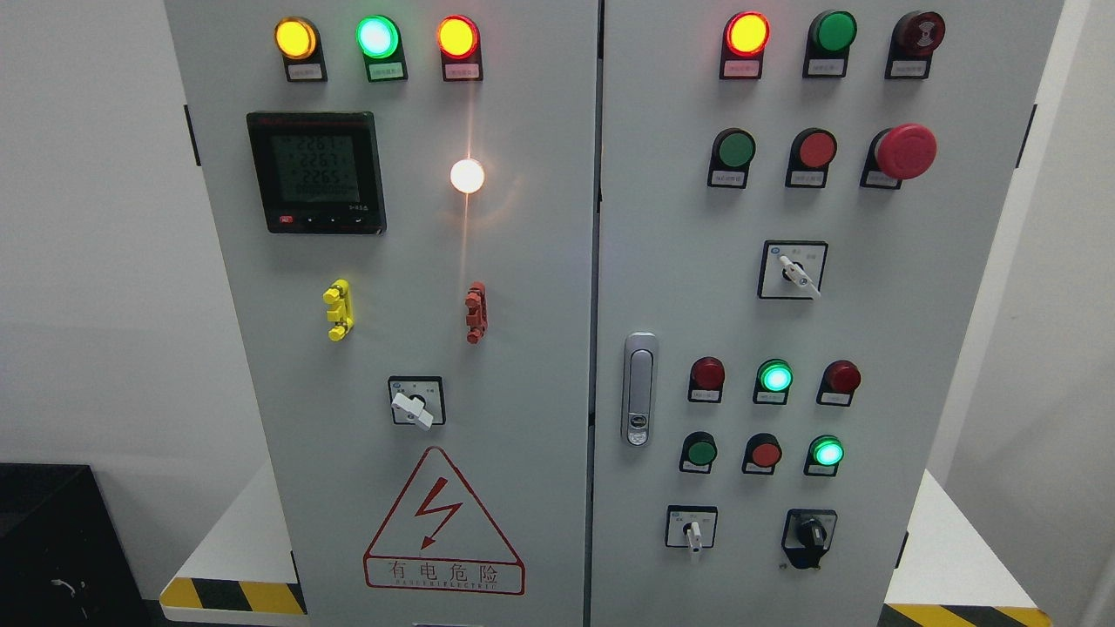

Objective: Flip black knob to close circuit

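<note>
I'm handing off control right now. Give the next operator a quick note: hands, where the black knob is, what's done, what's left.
Hands: neither the left nor the right is in the head view.
Black knob: lower right corner of the right cabinet door, right of the white-handled selector.
Done: nothing visible; no hand is near the knob.
Left: bring a hand up to the knob, grasp it, flip it to close the circuit.
</note>
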You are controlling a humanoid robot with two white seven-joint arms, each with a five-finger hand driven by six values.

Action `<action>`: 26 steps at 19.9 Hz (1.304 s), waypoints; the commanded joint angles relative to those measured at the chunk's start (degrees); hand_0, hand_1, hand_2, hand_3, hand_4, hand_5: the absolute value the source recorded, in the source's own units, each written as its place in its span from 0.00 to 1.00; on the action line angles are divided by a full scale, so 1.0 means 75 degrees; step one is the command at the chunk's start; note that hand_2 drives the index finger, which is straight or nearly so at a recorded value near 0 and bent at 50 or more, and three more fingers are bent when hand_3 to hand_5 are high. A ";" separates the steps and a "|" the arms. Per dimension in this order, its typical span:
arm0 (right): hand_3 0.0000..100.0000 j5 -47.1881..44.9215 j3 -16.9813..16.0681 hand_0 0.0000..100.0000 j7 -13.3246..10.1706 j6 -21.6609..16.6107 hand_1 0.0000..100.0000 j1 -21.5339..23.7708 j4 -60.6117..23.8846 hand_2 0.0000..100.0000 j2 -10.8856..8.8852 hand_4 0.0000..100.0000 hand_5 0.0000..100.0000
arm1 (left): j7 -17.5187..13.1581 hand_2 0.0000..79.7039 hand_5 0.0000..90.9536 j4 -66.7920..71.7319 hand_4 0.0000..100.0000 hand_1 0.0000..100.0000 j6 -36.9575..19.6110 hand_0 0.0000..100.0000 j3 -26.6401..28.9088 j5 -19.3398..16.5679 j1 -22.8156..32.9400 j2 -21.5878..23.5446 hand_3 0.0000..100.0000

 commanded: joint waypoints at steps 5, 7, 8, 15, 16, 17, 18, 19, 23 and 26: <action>1.00 0.1298 -0.0720 0.00 0.0295 0.0157 0.00 -0.0465 -0.1662 0.91 0.0113 0.94 1.00 | -0.0004 0.00 0.00 -0.0234 0.00 0.56 0.0005 0.12 0.0000 -0.0009 0.0176 0.0011 0.00; 1.00 0.1359 -0.0837 0.00 0.0307 0.0169 0.00 -0.0629 -0.1756 0.92 0.0113 0.94 1.00 | -0.0004 0.00 0.00 -0.0223 0.00 0.56 0.0005 0.12 0.0000 0.0003 0.0176 0.0011 0.00; 1.00 0.1359 -0.0861 0.00 0.0376 0.0216 0.00 -0.0711 -0.1803 0.92 0.0113 0.94 1.00 | -0.0004 0.00 0.00 -0.0234 0.00 0.56 0.0005 0.12 0.0000 -0.0009 0.0176 0.0000 0.00; 1.00 0.1452 -0.1013 0.00 0.0612 0.0427 0.00 -0.1028 -0.2201 0.92 0.0124 0.95 1.00 | -0.0004 0.00 0.00 -0.0222 0.00 0.56 0.0005 0.12 0.0000 0.0003 0.0176 0.0000 0.00; 1.00 0.1452 -0.1025 0.00 0.0623 0.0427 0.00 -0.1052 -0.2225 0.92 0.0124 0.95 1.00 | -0.0004 0.00 0.00 -0.0234 0.00 0.56 0.0005 0.12 0.0000 0.0003 0.0176 0.0011 0.00; 1.00 0.1464 -0.1025 0.00 0.0623 0.0439 0.00 -0.1110 -0.2237 0.92 0.0124 0.95 1.00 | -0.0004 0.00 0.00 -0.0223 0.00 0.56 0.0005 0.12 0.0000 -0.0009 0.0176 0.0000 0.00; 1.00 0.1487 -0.1025 0.00 0.0623 0.0508 0.00 -0.1192 -0.2237 0.92 0.0124 0.95 1.00 | -0.0004 0.00 0.00 -0.0234 0.00 0.56 0.0005 0.12 0.0000 -0.0009 0.0176 0.0000 0.00; 1.00 0.1534 -0.1072 0.00 0.0623 0.0544 0.00 -0.1285 -0.2226 0.92 0.0124 0.95 1.00 | -0.0004 0.00 0.00 -0.0223 0.00 0.56 0.0005 0.12 0.0000 0.0003 0.0176 0.0000 0.00; 1.00 0.1628 -0.1212 0.00 0.0774 0.0591 0.00 -0.1696 -0.2179 0.92 0.0101 0.95 1.00 | -0.0004 0.00 0.00 -0.0223 0.00 0.56 0.0005 0.12 0.0000 0.0003 0.0176 0.0000 0.00; 1.00 0.1663 -0.1295 0.00 0.0858 0.0603 0.00 -0.1825 -0.2167 0.92 0.0101 0.95 1.00 | -0.0004 0.00 0.00 -0.0234 0.00 0.56 0.0005 0.12 0.0000 0.0003 0.0176 0.0000 0.00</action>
